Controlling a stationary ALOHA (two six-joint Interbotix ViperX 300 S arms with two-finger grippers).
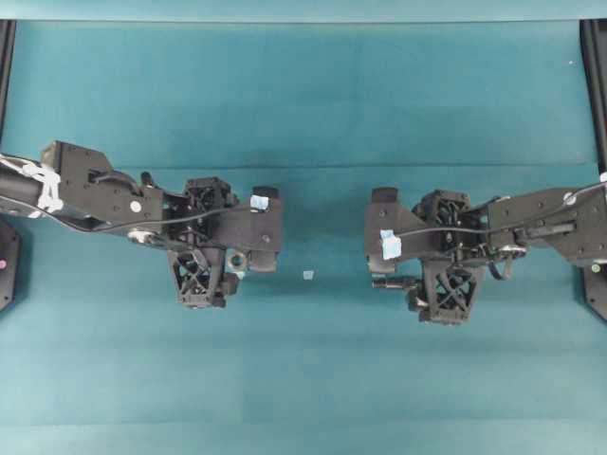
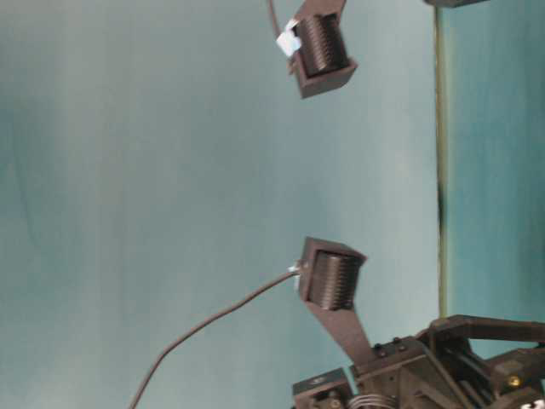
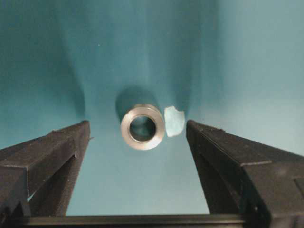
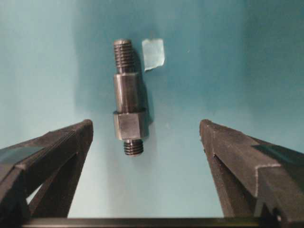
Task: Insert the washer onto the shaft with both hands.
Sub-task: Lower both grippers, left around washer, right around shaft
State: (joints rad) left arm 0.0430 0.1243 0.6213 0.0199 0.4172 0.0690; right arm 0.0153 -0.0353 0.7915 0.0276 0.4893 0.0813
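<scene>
Teal cloth [image 1: 313,104] covers the whole work surface, bordered by dark rails at the left and right edges of the overhead view. Both black arms are seen reaching inward over it, the left arm from nine o'clock and the right arm from three o'clock, with a bare strip of cloth between them.

In the overhead view the left gripper [image 1: 234,258] is held over the washer [image 1: 235,259], which is partly hidden under the arm's frame. From the left wrist camera the washer [image 3: 142,127] is seen lying on the cloth with its dark hole facing up, between the two spread fingers [image 3: 52,156] and touched by neither. A pale blue tape scrap [image 3: 174,121] lies just beside the washer at its three o'clock side.

The right gripper [image 1: 391,282] is likewise spread wide and nothing is held in it. The shaft [image 4: 127,97] is seen from the right wrist camera lying flat on the cloth, its length running from twelve to six o'clock, threaded at both ends with a thicker hexagonal collar toward six o'clock. It lies closer to the left finger in that picture, apart from both. A second tape scrap [image 4: 153,53] lies near the shaft's upper end, at two o'clock of it.

A loose tape scrap [image 1: 308,275] lies alone on the cloth between the arms.
</scene>
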